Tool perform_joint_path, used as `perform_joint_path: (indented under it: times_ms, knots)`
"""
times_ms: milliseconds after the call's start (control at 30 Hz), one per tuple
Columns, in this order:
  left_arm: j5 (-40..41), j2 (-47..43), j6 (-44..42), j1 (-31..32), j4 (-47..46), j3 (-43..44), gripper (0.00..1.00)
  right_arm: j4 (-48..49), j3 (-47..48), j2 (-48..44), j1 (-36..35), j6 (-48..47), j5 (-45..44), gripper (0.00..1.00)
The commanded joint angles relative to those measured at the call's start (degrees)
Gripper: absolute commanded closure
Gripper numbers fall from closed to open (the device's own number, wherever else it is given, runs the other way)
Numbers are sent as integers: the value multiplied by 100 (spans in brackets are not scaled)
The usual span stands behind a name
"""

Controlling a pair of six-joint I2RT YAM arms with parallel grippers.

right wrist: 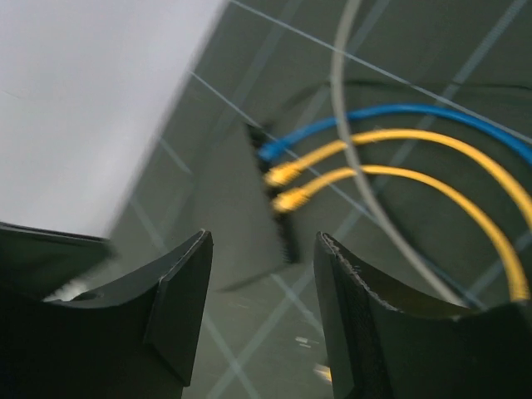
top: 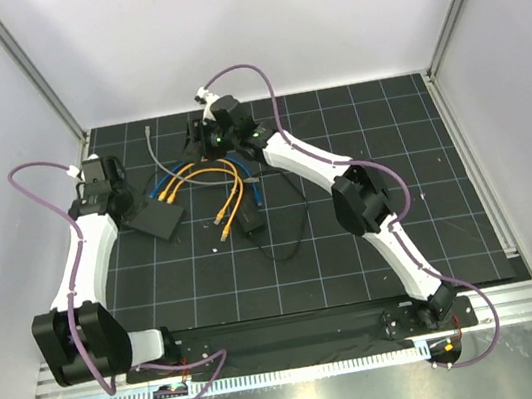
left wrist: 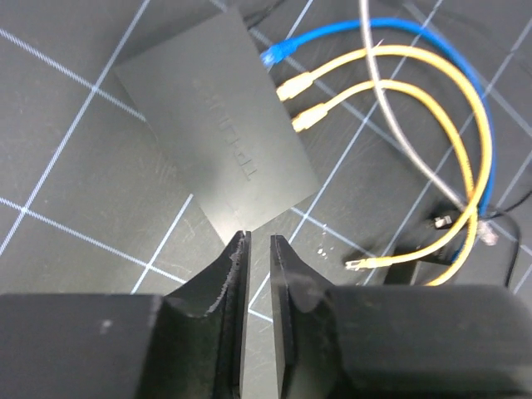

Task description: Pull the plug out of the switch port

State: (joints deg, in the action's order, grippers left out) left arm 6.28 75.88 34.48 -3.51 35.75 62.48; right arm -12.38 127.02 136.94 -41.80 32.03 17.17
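Note:
The switch (top: 155,217) is a flat black box on the gridded mat, seen close up in the left wrist view (left wrist: 216,141). Along its port side sit a blue plug (left wrist: 278,54) and two yellow plugs (left wrist: 295,86), all tight against the edge. My left gripper (left wrist: 259,239) hovers just off the switch's near corner, its jaws a narrow gap apart with nothing between them. My right gripper (right wrist: 262,241) hangs wide open and empty above the port side, where the switch (right wrist: 241,216) and the plugs look blurred. In the top view it (top: 200,149) is behind the cables.
A loose yellow plug (left wrist: 357,264) lies on the mat right of the switch. Blue and yellow cables loop between the arms, crossed by a grey cable (left wrist: 399,125). A small black brick (top: 250,224) with a thin cord lies mid-mat. White walls enclose the mat.

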Motion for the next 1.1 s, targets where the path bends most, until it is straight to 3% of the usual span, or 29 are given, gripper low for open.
perform_joint_path:
  times_ms: [0, 167, 333, 633, 867, 1067]
  knots:
    - [66, -196, -3, -27, -340, -60, 80, -1126, 507, 367, -30, -1495, -187, 41]
    - [-109, -38, -11, -27, -314, -34, 78, -1152, 481, 526, -82, -2446, -223, 35]
    - [-207, -20, -11, -36, -340, -51, 78, -1056, 692, 947, -249, -3062, -460, 37]
    - [-303, 15, -20, -27, -358, -60, 79, -660, 955, 1352, -531, -3387, -890, 47]
    - [-321, 24, -29, -27, -367, -60, 79, -239, 922, 1292, -627, -3370, -943, 49]
    - [-338, 32, -38, -36, -367, -60, 79, 95, 745, 1036, -689, -3976, -1487, 48]
